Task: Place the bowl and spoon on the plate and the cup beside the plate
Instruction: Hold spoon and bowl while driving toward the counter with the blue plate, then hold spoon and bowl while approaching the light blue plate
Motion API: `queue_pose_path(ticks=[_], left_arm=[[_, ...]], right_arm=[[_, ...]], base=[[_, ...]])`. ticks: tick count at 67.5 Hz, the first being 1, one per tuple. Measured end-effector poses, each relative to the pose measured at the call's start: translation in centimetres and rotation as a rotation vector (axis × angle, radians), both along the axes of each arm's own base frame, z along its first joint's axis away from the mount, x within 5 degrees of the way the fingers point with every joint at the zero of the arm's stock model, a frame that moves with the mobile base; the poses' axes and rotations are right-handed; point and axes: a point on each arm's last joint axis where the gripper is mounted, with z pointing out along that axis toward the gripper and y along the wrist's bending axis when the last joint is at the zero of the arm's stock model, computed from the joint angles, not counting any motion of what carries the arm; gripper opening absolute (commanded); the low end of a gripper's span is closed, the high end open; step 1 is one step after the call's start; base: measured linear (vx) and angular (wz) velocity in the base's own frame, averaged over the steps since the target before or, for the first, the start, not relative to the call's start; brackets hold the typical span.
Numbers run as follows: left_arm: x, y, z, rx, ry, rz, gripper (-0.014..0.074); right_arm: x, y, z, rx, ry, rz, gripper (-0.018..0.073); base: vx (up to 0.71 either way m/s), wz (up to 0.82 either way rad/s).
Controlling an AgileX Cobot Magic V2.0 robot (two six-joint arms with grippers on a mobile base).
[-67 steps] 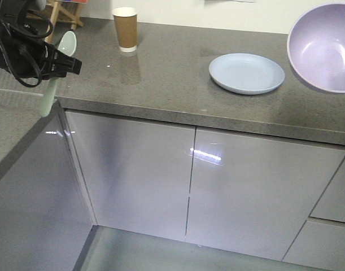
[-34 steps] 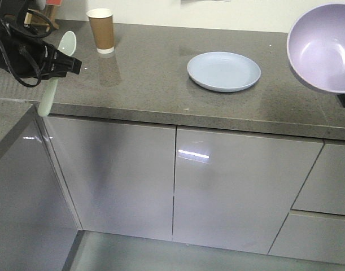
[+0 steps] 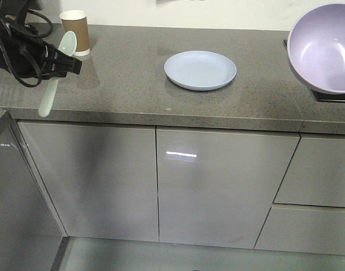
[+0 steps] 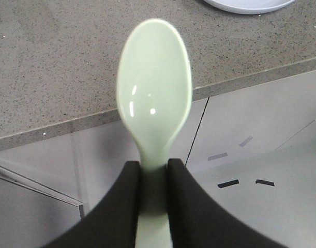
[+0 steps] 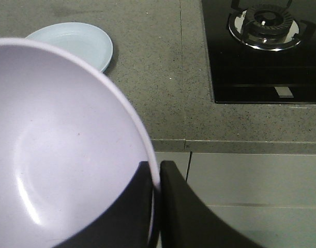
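Grey counter [image 3: 132, 84] is carrying the plate [image 3: 200, 70] mid-span, the cup [image 3: 74, 31] near its back-left edge; right gripper [image 5: 156, 170] is pinching the bowl [image 5: 59, 155] by its rim, the plate lying ahead-left, nearer this arm; left gripper [image 4: 153, 170] is clamping the spoon [image 4: 154, 93] by its handle, scoop pointing forward.

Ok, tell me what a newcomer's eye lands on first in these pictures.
The big lavender bowl fills the upper right, pinched by its rim in the right gripper. At far left the left gripper clamps a mint-green spoon by its handle. Between them a bare blue plate lies on the grey counter, with the brown cup back left.
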Motion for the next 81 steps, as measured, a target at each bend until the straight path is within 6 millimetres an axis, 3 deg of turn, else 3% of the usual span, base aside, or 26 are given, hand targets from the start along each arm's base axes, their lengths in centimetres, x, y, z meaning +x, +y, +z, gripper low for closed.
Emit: queue_pose_path(ticks=[81], left_arm=[[0.0, 0.0, 0.0, 0.0, 0.0, 0.0, -0.0006]], right_arm=[[0.0, 0.0, -0.03, 0.0, 0.001, 0.0, -0.0003]], base=[[0.08, -0.04]])
